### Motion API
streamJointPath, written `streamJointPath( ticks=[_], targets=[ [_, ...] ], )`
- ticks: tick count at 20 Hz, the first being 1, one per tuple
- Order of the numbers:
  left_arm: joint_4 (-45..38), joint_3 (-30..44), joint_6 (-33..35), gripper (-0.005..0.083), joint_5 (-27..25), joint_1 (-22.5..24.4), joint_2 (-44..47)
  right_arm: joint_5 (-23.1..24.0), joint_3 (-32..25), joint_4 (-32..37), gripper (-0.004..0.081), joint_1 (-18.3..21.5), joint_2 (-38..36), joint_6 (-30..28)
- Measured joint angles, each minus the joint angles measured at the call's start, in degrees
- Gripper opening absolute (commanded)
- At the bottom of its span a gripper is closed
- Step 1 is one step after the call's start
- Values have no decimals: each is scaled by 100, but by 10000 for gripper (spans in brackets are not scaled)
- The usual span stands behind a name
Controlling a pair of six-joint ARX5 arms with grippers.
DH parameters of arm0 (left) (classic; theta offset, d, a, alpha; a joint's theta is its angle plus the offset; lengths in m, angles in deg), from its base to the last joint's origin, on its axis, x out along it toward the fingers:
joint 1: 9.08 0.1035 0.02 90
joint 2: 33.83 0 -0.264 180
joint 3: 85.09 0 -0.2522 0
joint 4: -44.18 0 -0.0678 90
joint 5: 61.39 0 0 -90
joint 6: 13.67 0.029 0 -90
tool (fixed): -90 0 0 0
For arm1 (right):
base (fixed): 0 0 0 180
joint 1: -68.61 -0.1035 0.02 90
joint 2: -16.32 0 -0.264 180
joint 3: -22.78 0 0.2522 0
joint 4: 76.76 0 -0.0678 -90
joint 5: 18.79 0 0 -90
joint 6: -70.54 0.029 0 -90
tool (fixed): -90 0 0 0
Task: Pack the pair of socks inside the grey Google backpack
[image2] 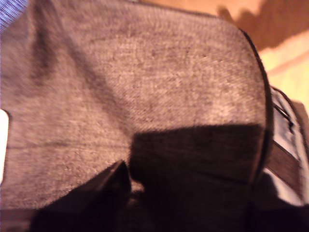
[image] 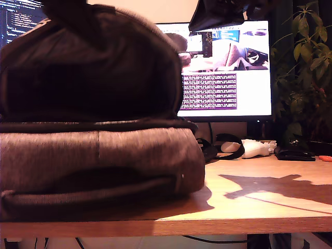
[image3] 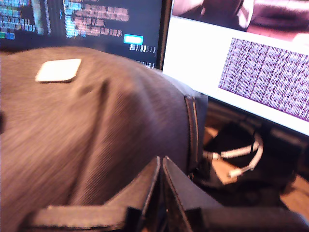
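Observation:
The grey Google backpack (image: 98, 155) lies on the wooden table at the exterior view's left, its dark upper part (image: 88, 67) bulging above the grey body. The pair of socks is out of view. My first gripper (image2: 133, 188) hovers close over the woven fabric (image2: 145, 82). It is dark and blurred, so I cannot tell how its jaws stand. My second gripper (image3: 161, 183) is shut, fingertips together with nothing visible between them, just above the backpack (image3: 96, 125) near its white logo patch (image3: 59, 70). A dark arm part (image: 67, 13) shows over the backpack's top.
Two lit monitors (image: 228, 67) stand behind the table. A white plastic gadget (image: 249, 149) with a black strap lies to the right of the backpack in the exterior view, then a black object (image: 294, 153) and a plant (image: 306, 67). Another dark arm part (image: 223, 13) hangs above.

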Motion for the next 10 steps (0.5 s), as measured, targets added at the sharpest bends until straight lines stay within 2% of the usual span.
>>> streamJointPath(
  ticks=[4,6,10],
  targets=[
    [597,-140,-474,566,315,-74,0,-52,0,-37,-11,39,0,-20],
    [780,-155,-800,574,361,-72,0,-160,0,-46,-11,81,0,-20],
    [1163,-251,-872,574,505,-72,0,-258,0,-68,-12,118,0,-20]
  ],
)
